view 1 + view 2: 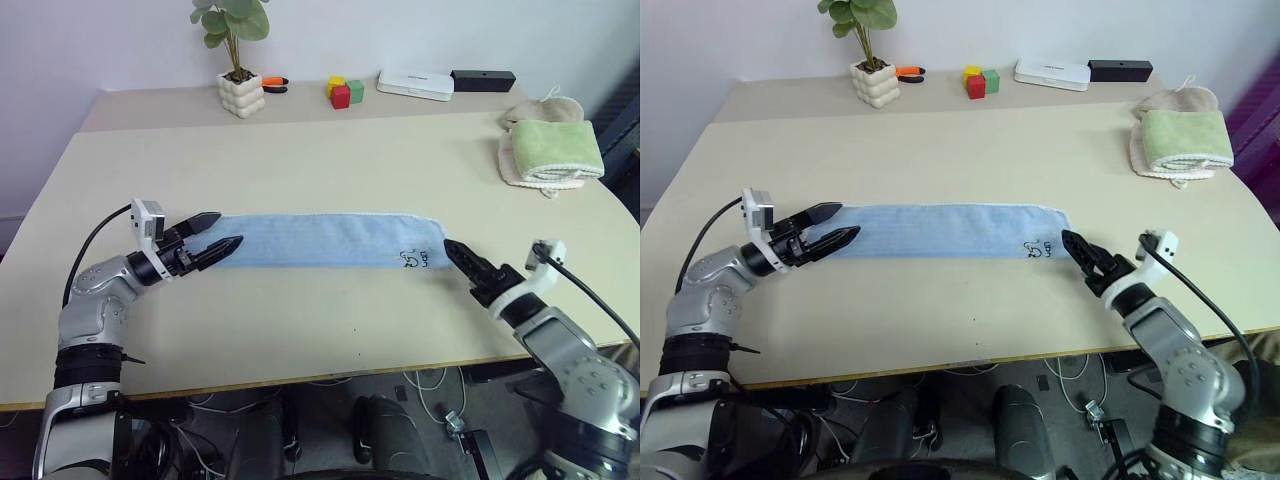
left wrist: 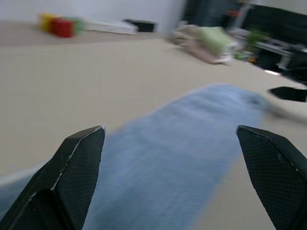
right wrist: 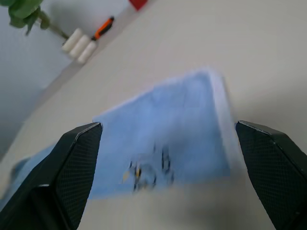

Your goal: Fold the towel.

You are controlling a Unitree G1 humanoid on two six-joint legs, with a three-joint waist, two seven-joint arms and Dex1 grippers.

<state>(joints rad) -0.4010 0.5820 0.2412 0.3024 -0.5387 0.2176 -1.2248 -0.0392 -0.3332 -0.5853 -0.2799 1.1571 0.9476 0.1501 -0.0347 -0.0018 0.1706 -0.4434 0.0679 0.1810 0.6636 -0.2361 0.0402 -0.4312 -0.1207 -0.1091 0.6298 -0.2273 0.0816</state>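
So the towel (image 1: pixel 330 240) is lying flat on the table (image 1: pixel 300 160) as one long narrow light blue strip, running side to side a bit in from the near edge. White trim along its far edge, and the little dark embroidered mark (image 1: pixel 413 259) sits at its right end, near corner.

The left gripper (image 1: pixel 215 240) is at the towel's left end with its two black fingers spread wide, tips right at the cloth's end, nothing pinched between them. The wrist view from that arm looks straight down the strip with the fingers far apart on either side. The right gripper (image 1: pixel 463 263) is just off the towel's right end, also wide open and empty; its wrist view has the embroidered end of the cloth lying between the spread fingers.

Further back, near the table's right edge, a folded green towel (image 1: pixel 556 148) sits on a beige cloth (image 1: pixel 545 108). Along the far edge: a small plant in a bumpy white pot (image 1: pixel 241 92), an orange-handled tool (image 1: pixel 272 83) beside it, some coloured blocks (image 1: pixel 345 92), a flat white box (image 1: pixel 415 85) and a black box (image 1: pixel 483 80).
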